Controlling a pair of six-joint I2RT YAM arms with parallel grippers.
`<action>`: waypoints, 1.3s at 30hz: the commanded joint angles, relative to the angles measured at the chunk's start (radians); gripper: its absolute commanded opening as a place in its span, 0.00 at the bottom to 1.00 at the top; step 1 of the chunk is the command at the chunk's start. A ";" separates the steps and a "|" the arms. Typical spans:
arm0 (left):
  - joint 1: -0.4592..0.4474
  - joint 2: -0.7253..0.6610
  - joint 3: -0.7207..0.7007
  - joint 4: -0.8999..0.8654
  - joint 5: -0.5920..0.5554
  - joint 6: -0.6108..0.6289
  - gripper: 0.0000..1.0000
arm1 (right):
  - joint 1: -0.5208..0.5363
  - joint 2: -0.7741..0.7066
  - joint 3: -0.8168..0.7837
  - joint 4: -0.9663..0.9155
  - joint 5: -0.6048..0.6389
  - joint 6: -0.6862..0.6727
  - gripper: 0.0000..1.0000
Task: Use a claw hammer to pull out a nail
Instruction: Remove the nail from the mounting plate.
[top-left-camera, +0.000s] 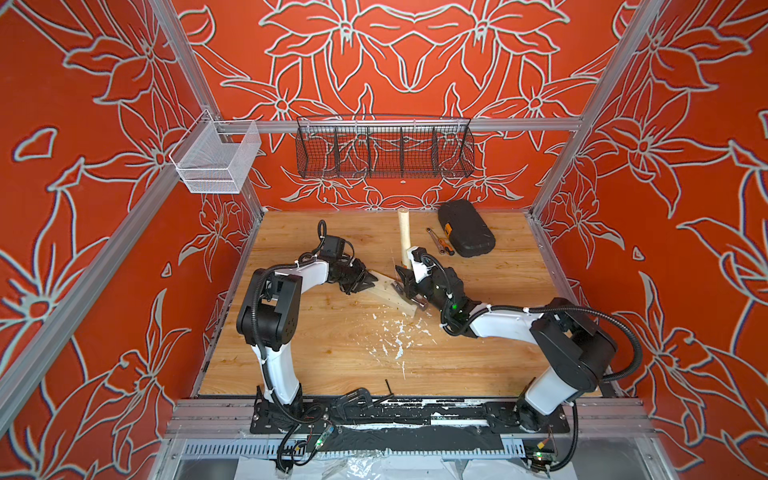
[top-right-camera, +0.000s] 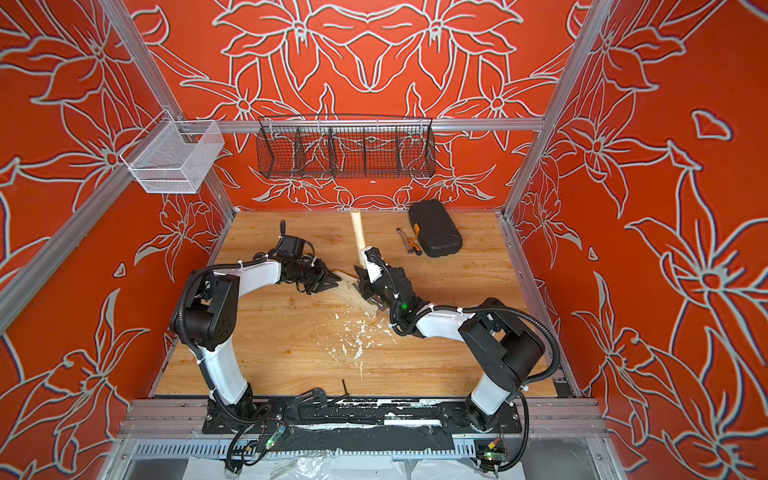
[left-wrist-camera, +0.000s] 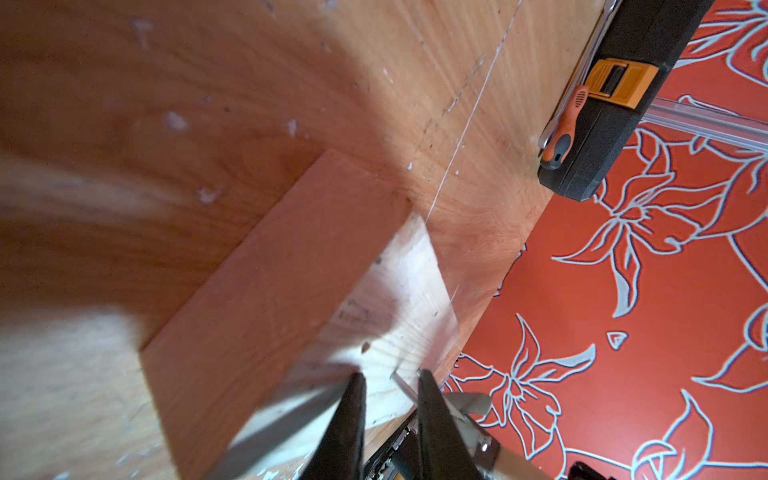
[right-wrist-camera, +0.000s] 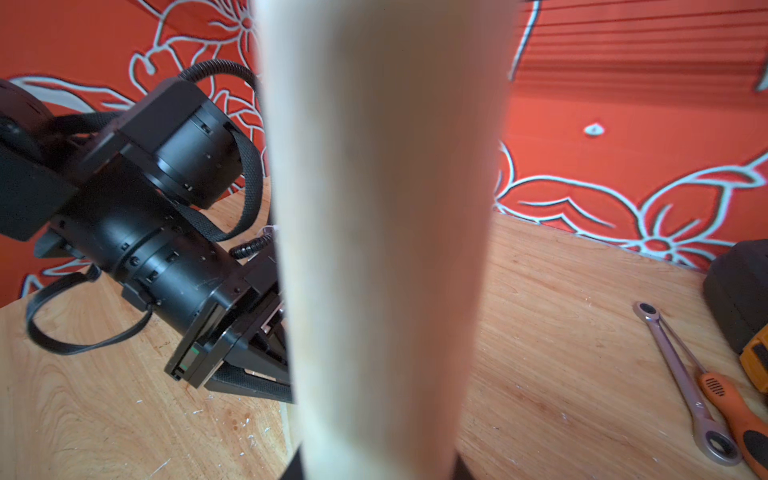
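Observation:
The claw hammer's pale wooden handle (top-left-camera: 404, 235) (top-right-camera: 357, 230) rises steeply toward the back wall. My right gripper (top-left-camera: 405, 276) (right-wrist-camera: 378, 473) is shut on its lower part, and the handle (right-wrist-camera: 382, 208) fills the middle of the right wrist view. The steel head is mostly hidden beneath that gripper, resting on a pale wooden board (top-left-camera: 388, 296) (left-wrist-camera: 270, 291). My left gripper (top-left-camera: 365, 284) (left-wrist-camera: 390, 390) is shut on the board's left end. In the left wrist view a thin tilted nail (left-wrist-camera: 402, 385) stands in the board, with the grey claw (left-wrist-camera: 471, 404) just behind it.
A black tool case (top-left-camera: 465, 228), a ratchet wrench (top-left-camera: 434, 239) and an orange-handled screwdriver (top-left-camera: 448, 249) lie at the back right. White flakes (top-left-camera: 395, 336) litter the table in front of the board. A black wire basket (top-left-camera: 384, 149) and a white mesh basket (top-left-camera: 216, 160) hang above.

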 joint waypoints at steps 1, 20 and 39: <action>0.020 0.061 -0.054 -0.179 -0.201 0.010 0.24 | 0.009 -0.079 0.045 0.123 -0.016 -0.008 0.00; 0.020 0.058 -0.047 -0.175 -0.184 0.011 0.24 | 0.008 -0.204 0.019 0.101 -0.014 -0.021 0.00; -0.058 -0.187 0.076 -0.232 -0.171 0.234 0.44 | 0.009 -0.361 0.188 -0.396 0.012 0.013 0.00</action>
